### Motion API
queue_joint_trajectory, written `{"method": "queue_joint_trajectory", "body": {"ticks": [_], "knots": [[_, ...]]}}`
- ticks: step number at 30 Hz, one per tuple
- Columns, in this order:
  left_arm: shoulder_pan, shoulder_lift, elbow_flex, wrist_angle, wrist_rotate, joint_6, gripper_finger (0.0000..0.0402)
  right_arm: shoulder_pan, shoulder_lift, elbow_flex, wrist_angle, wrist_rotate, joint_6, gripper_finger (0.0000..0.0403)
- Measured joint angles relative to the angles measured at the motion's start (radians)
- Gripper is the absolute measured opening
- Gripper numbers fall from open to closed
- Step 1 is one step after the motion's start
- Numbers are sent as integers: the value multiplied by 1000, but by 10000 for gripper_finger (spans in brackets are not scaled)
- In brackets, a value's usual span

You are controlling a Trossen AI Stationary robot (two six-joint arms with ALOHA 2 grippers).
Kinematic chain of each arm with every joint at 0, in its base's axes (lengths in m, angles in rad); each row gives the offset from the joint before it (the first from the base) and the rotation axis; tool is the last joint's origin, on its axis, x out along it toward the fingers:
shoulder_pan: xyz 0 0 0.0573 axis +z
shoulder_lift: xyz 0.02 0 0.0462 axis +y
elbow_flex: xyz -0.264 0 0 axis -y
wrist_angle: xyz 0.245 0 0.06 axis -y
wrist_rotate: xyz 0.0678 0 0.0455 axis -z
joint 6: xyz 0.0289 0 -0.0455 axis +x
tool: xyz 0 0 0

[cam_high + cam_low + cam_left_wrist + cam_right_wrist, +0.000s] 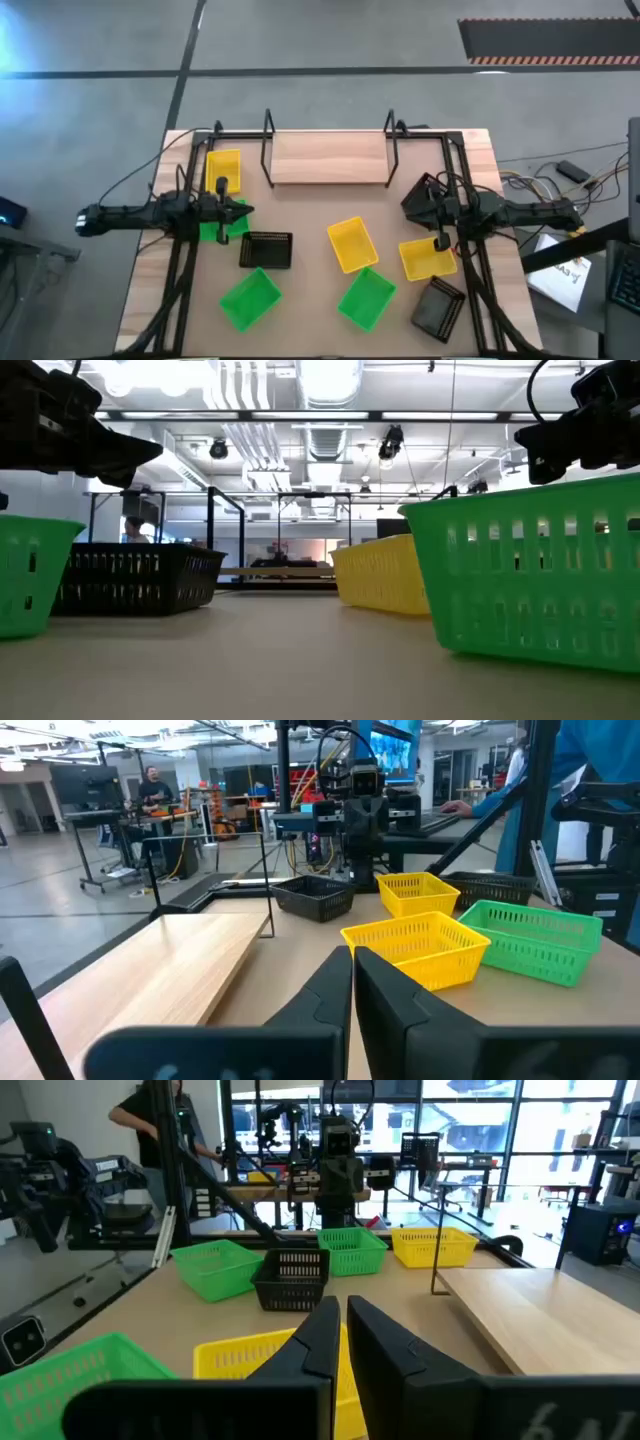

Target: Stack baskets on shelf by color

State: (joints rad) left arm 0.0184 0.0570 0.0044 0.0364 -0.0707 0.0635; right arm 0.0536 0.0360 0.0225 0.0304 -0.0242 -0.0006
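Observation:
The shelf (328, 158) is a light wooden board with black wire ends at the back middle of the table, and nothing lies on it. Baskets are scattered in front of it: yellow ones (223, 168) (352, 244) (428, 258), green ones (249, 298) (366, 298), black ones (266, 250) (438, 308). My left gripper (243, 209) hovers shut and empty over another green basket (212, 230); its fingers (353, 965) touch each other. My right gripper (425, 207) hovers shut beside a black basket (418, 188), holding nothing, fingers (343, 1320) together.
Black frame rails (180, 260) run along both sides of the table. Cables and papers (560, 270) lie off the right edge. A person (160, 1120) stands in the room beyond the table. Bare tabletop (310, 215) shows in front of the shelf.

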Motion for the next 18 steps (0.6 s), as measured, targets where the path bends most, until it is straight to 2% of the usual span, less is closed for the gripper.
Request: {"method": "queue_joint_trajectory", "body": {"ticks": [18], "knots": [[0, 0, 0, 0, -7, 0, 0, 0, 0, 0, 0, 0, 0, 18]]}}
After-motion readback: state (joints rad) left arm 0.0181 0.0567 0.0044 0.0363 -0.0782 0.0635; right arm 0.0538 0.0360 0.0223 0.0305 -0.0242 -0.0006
